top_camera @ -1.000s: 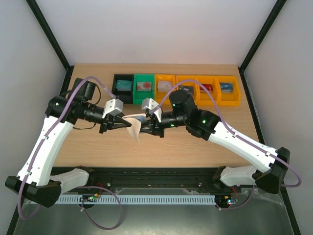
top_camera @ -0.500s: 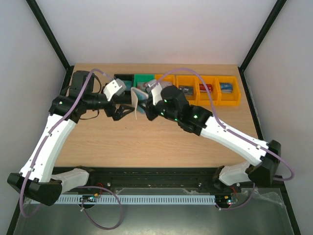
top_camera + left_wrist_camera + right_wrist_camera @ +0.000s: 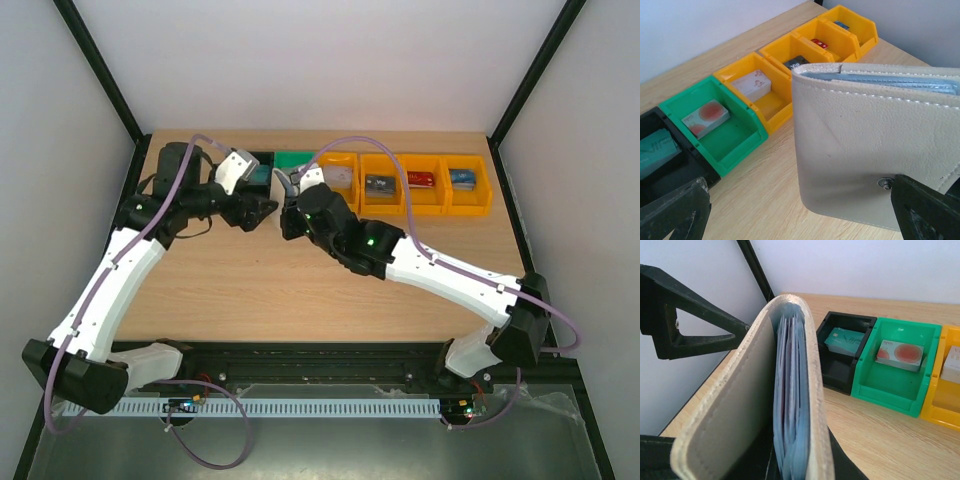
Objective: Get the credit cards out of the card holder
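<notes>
The card holder [image 3: 747, 405] is cream outside and stands on edge above the table, nearly folded. My right gripper [image 3: 795, 467] is shut on its lower part. Pale blue sleeves [image 3: 792, 405] show between its covers; I cannot tell whether credit cards are in them. My left gripper [image 3: 800, 220] is open just left of the card holder [image 3: 875, 150], its fingers [image 3: 675, 215] not pinching it. Credit cards lie in the bins: teal [image 3: 655, 150], white with red [image 3: 705, 117], grey [image 3: 379, 184], red [image 3: 421, 180], blue [image 3: 462, 178].
A row of bins runs along the back of the table: black [image 3: 262, 165], green [image 3: 295, 158], then several orange ones [image 3: 440, 190]. Both grippers hang close together just in front of the black and green bins. A black frame post [image 3: 757, 267] stands at the back left.
My left gripper has opened and let go of the card holder. Both arms have swung back towards the bins, the right one carrying the holder, which has folded nearly shut.
</notes>
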`<state>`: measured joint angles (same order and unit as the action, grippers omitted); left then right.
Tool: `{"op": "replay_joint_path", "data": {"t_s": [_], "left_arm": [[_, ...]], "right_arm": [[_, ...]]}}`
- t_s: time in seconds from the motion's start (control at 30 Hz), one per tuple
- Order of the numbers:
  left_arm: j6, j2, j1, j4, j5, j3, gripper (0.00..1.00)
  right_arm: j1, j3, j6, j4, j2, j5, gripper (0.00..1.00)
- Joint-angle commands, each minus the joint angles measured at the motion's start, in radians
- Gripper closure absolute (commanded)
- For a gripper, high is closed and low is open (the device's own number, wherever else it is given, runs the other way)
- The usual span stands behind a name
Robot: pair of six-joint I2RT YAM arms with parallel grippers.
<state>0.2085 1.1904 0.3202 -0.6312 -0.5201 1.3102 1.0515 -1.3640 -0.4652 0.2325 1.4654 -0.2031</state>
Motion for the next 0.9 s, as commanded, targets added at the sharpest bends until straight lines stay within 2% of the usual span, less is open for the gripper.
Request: {"op": "replay_joint_path", "data": {"t_s": [0.0, 0.2, 0.43, 0.53, 0.7, 0.77, 0.87], "left_arm": [[-0.051, 0.027, 0.003, 0.04, -0.006, -0.021, 0.01], [-0.011, 0.015, 0.003, 0.01, -0.115, -0.009, 0.0], [0.068, -0.008, 0.004, -0.055, -0.163, 0.008, 0.01], [0.047, -0.004, 0.009, -0.009, -0.063, -0.015, 0.01], [0.033, 0.024, 0.039, 0.055, 0.296, -0.049, 0.01], [0.04, 0.019, 0.037, 0.056, 0.353, -0.048, 0.0], [0.045, -0.006, 0.008, 0.045, 0.347, -0.042, 0.01]], "right_arm": [[0.002, -0.052, -0.014, -0.026, 0.029, 0.008, 0.98], [0.002, -0.055, -0.02, -0.041, 0.04, -0.009, 0.98], [-0.001, -0.099, -0.024, -0.026, 0.08, 0.027, 0.98], [-0.001, -0.114, -0.031, -0.022, 0.088, 0.045, 0.98], [-0.001, -0.101, -0.028, -0.033, 0.065, 0.095, 0.98], [-0.006, -0.088, -0.021, -0.032, 0.044, 0.099, 0.98], [-0.044, -0.051, -0.019, -0.038, 0.005, 0.16, 0.98]]}}
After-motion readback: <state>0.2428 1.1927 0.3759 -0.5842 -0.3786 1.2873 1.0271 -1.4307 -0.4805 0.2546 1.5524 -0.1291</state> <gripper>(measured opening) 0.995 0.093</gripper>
